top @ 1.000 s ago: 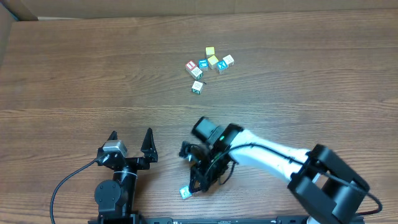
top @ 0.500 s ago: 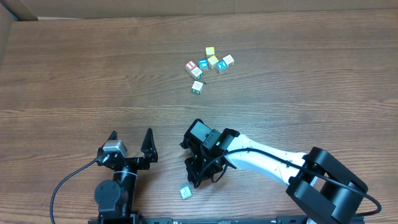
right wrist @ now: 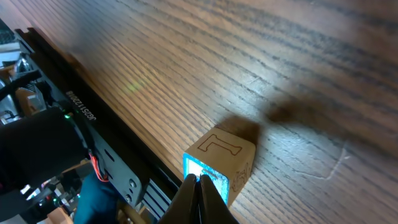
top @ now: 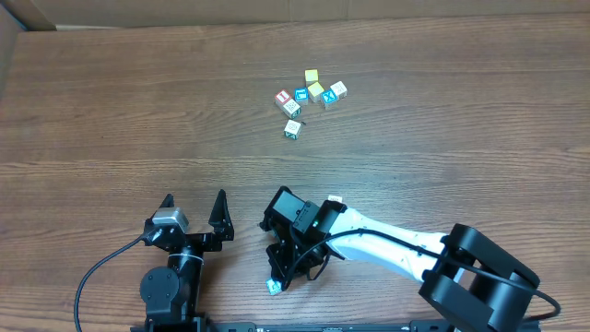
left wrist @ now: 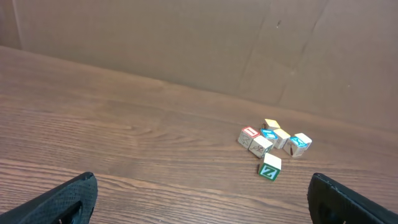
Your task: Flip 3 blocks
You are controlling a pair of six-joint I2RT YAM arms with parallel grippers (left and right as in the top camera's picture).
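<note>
One small wooden block (right wrist: 225, 151) lies near the table's front edge, a plain wood face with an outlined letter on one side and a blue face up, toward my right gripper (right wrist: 199, 181). That gripper is shut, its tips pressed against the blue face. From overhead the same block (top: 273, 287) shows just below the right gripper (top: 280, 279). The other blocks sit in a cluster (top: 310, 95) far back, with a green Z block (top: 292, 129) just in front. My left gripper (top: 194, 214) rests open at the front left, holding nothing; its wrist view shows the cluster (left wrist: 273, 138) and the Z block (left wrist: 270, 168).
A black rail with cables (right wrist: 93, 127) runs along the table's front edge right beside the near block. A cardboard wall (left wrist: 186, 43) stands behind the table. A small pale piece (top: 336, 198) peeks out beside the right arm.
The right gripper had lifted off the near block, then shifted left and came back down with its shut tips against it. The block and the left arm have stayed put.
</note>
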